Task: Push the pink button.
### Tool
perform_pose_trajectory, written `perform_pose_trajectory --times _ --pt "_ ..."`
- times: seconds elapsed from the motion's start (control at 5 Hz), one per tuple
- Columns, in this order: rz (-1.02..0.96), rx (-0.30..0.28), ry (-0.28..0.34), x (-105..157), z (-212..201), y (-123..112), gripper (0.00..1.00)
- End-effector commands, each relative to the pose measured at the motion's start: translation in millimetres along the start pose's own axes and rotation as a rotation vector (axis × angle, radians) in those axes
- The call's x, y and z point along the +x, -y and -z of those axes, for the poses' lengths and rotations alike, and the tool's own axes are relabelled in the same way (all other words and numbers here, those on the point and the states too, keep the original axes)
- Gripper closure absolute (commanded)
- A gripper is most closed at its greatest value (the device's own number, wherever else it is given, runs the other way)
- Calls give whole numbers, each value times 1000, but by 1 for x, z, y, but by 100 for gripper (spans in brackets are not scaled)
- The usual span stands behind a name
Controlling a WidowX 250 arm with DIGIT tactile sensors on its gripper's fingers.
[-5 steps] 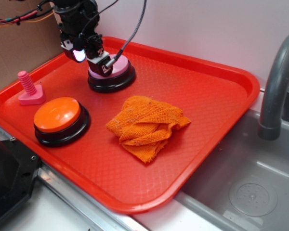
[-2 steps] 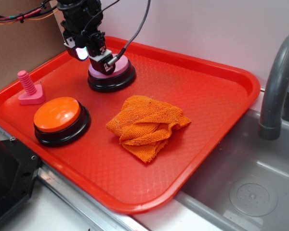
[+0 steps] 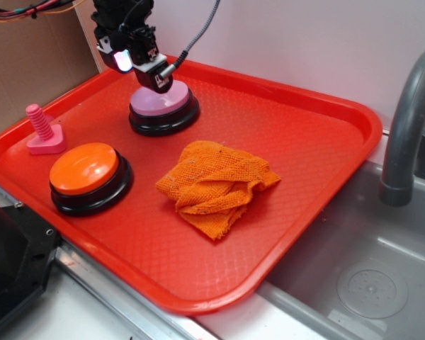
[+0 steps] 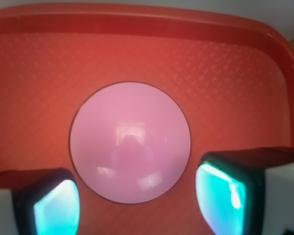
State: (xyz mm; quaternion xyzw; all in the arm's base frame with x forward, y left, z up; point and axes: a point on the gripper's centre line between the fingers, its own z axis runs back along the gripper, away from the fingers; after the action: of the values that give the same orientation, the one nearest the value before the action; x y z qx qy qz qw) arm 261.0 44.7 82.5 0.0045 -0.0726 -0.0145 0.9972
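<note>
The pink button (image 3: 161,107), a pale pink dome on a black base, sits at the back left of the red tray (image 3: 304,142). My gripper (image 3: 158,78) hangs just above the button's back edge, clear of the dome. In the wrist view the button (image 4: 130,142) fills the middle, seen from above, and my gripper (image 4: 137,201) is open and empty. Its two glowing teal fingertips (image 4: 56,208) stand wide apart at the near edge of the button.
An orange-topped button (image 3: 85,168) sits at the tray's front left, with a small pink bolt (image 3: 41,129) behind it. A crumpled orange cloth (image 3: 216,184) lies mid-tray. A grey sink (image 3: 368,283) and faucet (image 3: 411,120) are on the right. A cardboard wall (image 3: 28,64) stands at the left.
My gripper has lifted up and slightly back off the pink button's top. The whole dome now shows beneath it.
</note>
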Motion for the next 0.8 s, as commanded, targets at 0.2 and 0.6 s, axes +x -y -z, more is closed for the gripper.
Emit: perform_pose_trajectory --times 0.2,0.6 --pt "-17 27 102 14 -42 -1 0" --pt "-11 45 126 12 -51 3 0"
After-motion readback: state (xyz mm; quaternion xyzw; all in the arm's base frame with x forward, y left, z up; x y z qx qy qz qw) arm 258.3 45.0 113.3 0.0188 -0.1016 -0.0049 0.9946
